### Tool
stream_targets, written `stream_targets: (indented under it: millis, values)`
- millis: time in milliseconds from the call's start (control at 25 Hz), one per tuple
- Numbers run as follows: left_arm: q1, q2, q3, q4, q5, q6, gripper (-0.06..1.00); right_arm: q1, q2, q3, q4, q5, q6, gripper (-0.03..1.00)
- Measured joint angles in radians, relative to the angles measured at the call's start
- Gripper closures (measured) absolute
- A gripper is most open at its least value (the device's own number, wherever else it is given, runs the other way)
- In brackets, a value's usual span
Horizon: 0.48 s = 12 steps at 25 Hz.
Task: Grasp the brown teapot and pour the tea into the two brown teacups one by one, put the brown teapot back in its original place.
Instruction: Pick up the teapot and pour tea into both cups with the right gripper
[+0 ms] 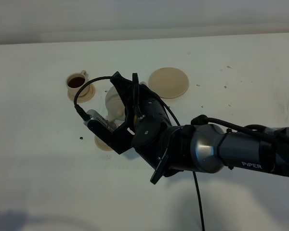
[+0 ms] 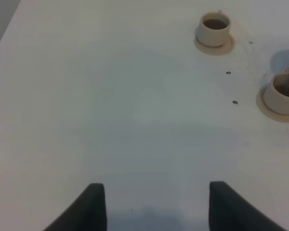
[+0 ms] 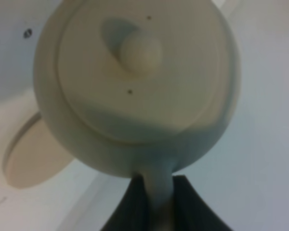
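The brown teapot (image 1: 114,103) hangs above the table, mostly hidden behind my right gripper (image 1: 128,96). That gripper (image 3: 156,204) is shut on the pot's loop handle, and the knobbed lid (image 3: 140,52) faces the wrist camera. One teacup (image 1: 77,82), holding dark tea, stands on its saucer at the far left. Of the other teacup, only the saucer rim (image 1: 102,144) shows under the gripper. The left wrist view shows both teacups (image 2: 214,28) (image 2: 282,94) with dark tea inside. The wide bare saucer (image 1: 168,82) (image 3: 32,155), the original place, lies at the back. My left gripper (image 2: 156,208) is open over bare table.
The right arm (image 1: 231,150) stretches in from the right edge across the middle of the white table (image 1: 33,159), trailing a black cable (image 1: 199,202). Small dark specks (image 2: 234,102) dot the tabletop near the cups.
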Motion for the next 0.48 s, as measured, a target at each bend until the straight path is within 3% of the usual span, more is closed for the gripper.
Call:
stream_targets:
  millis: [480]
  values:
    - [0.0,0.0,0.0,0.0,0.0,0.0,0.47,0.0,0.0,0.0,-0.004,-0.009,-0.061,0.85]
